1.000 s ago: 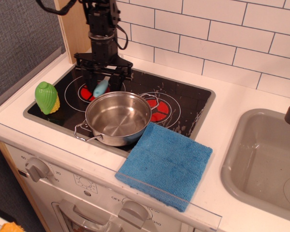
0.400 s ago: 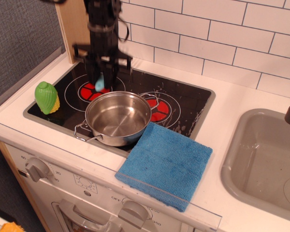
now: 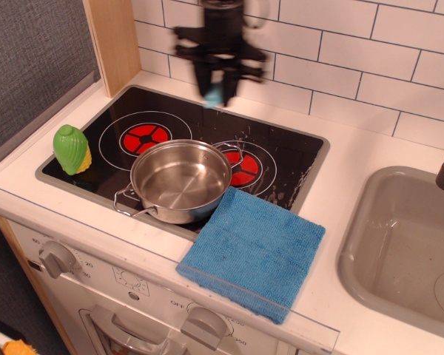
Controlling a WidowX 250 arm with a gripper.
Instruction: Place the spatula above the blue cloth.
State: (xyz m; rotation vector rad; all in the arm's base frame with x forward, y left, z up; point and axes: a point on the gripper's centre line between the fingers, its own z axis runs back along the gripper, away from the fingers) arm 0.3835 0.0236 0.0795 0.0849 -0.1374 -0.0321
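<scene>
My gripper [image 3: 216, 83] is in the air over the back edge of the black hob, blurred by motion. It is shut on the spatula [image 3: 214, 95], of which only the light blue handle end shows below the fingers; the white head is hidden. The blue cloth [image 3: 253, 250] lies flat on the white counter at the front, right of the steel pot [image 3: 180, 180], with its left corner at the pot's rim. The gripper is well behind and left of the cloth.
A green and yellow toy corn [image 3: 72, 149] stands at the hob's left edge. Two red burners [image 3: 143, 137] show on the hob. A grey sink [image 3: 405, 248] lies at the right. The tiled wall and a wooden post [image 3: 115, 41] stand behind.
The gripper lifted the spatula off the left burner and carried it up and to the right, from above the left burner to over the hob's back edge.
</scene>
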